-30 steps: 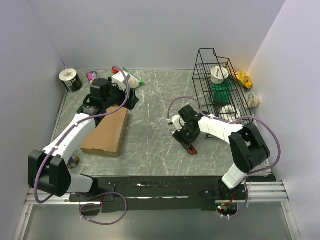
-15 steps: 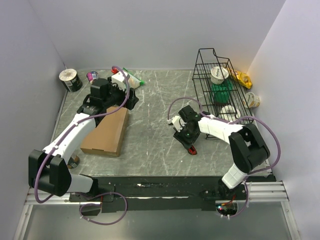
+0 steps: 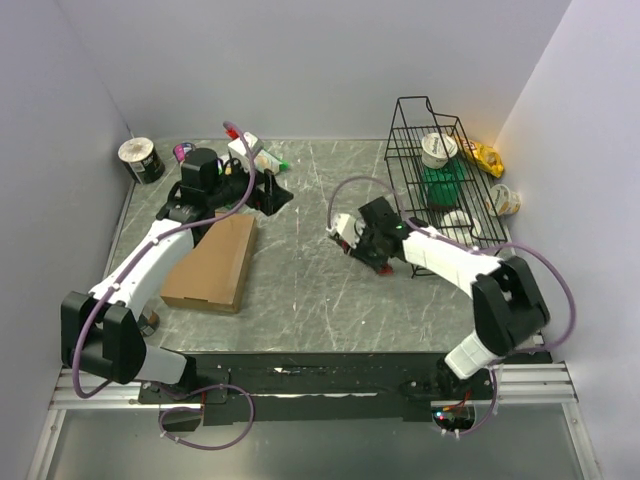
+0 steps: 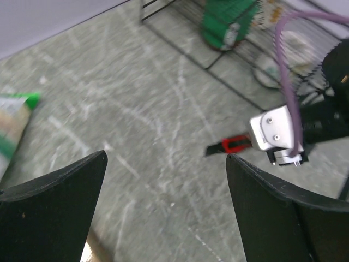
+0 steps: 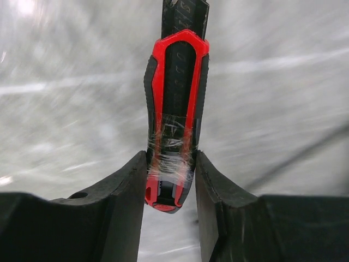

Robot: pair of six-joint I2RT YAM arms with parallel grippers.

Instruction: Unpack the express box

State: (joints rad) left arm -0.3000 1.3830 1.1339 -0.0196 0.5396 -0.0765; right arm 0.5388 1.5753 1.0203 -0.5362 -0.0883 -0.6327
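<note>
Since a second ago the right gripper (image 3: 368,250) has swung away from the near edge toward the middle of the bench (image 3: 300,290), and the utility knife (image 3: 381,266) has come with it. The left gripper (image 3: 273,192) has shifted a little to the right. In the right wrist view the jaws pinch the rear end of the red-and-black knife from both sides, its body pointing straight out ahead of them. The left jaws are spread wide with nothing between them, over bare bench just beyond the box's far end. The express box (image 3: 212,262) lies flat and closed near the left edge, partly under the left forearm. A green-and-white snack bag (image 3: 262,155) sits by the far edge, and a black wire rack (image 3: 432,165) stands toward the far right corner.
</note>
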